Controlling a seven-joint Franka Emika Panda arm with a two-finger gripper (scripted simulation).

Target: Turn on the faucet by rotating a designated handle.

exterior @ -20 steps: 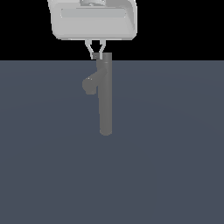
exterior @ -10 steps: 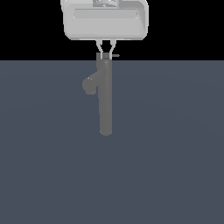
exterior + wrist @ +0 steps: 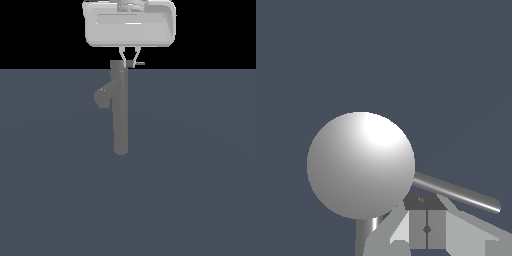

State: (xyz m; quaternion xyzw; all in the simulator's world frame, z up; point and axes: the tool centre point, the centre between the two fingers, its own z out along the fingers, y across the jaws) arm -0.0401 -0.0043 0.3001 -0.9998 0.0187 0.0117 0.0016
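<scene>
At the tabletop's (image 3: 200, 175) far edge: fingers (image 3: 122, 53) over the faucet (image 3: 120, 110).
The handle (image 3: 138, 63) juts from the cap toward the exterior view's right; the fingers are closed, next to it beside the cap.

— How's the light where you are?

— Even and flat. My claw (image 3: 129, 56) renders pale against a black backdrop, and the worktop (image 3: 200, 175) carries no cast shadows.

— Any glare?

— A soft highlight on the faucet (image 3: 361, 165) cap and a streak along the handle (image 3: 456, 191). Edges look slightly pixelated; no blur.
</scene>
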